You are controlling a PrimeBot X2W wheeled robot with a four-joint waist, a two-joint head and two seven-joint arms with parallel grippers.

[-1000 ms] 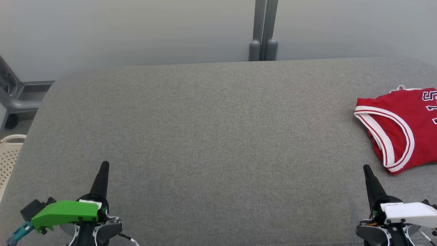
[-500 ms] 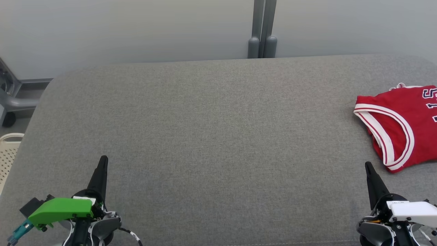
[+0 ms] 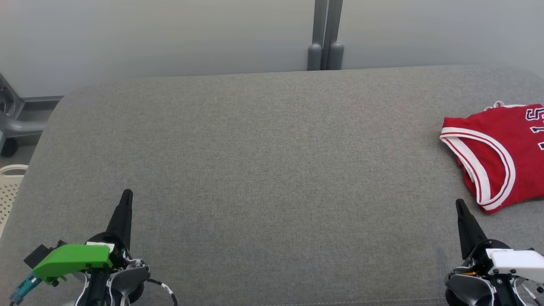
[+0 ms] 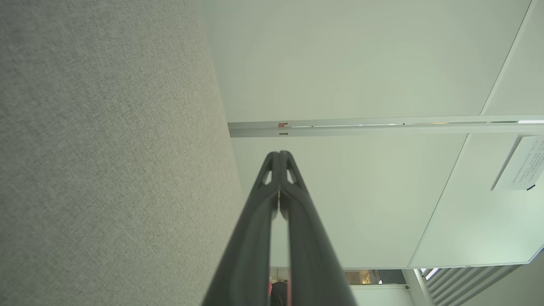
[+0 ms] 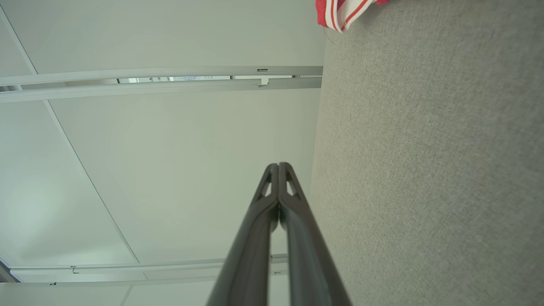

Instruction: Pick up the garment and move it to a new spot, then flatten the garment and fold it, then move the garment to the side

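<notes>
The head view takes in the whole layout. A gray fabric-covered table (image 3: 272, 161) spans the picture, and the red jersey (image 3: 488, 157) lies flat at its far right side, cut off by the picture's edge. Its white-and-red trimmed neckline faces the middle of the table, and dark numerals show on the chest. The left gripper (image 3: 126, 194) sits at the lower left behind a green cover (image 3: 72, 260). The right gripper (image 3: 460, 203) sits at the lower right behind a white cover (image 3: 516, 260). From here each gripper reads as one dark spike pointing up the view. The jersey lies near the right gripper's tip, apart from it. A cream perforated basket (image 3: 8, 191) stands off the table's left end, and a gray post (image 3: 325, 42) rises behind the table.

The wrist views add the finger detail. In the left wrist view the left gripper's (image 4: 279, 154) fingers (image 4: 255, 238) are pressed together at the tips with nothing between them, beside bare gray fabric and pale wall panels bearing a paper notice (image 4: 520, 163). In the right wrist view the right gripper's (image 5: 278, 165) fingers (image 5: 306, 250) meet the same way, empty, and a corner of the jersey (image 5: 340, 12) shows at the top edge.
</notes>
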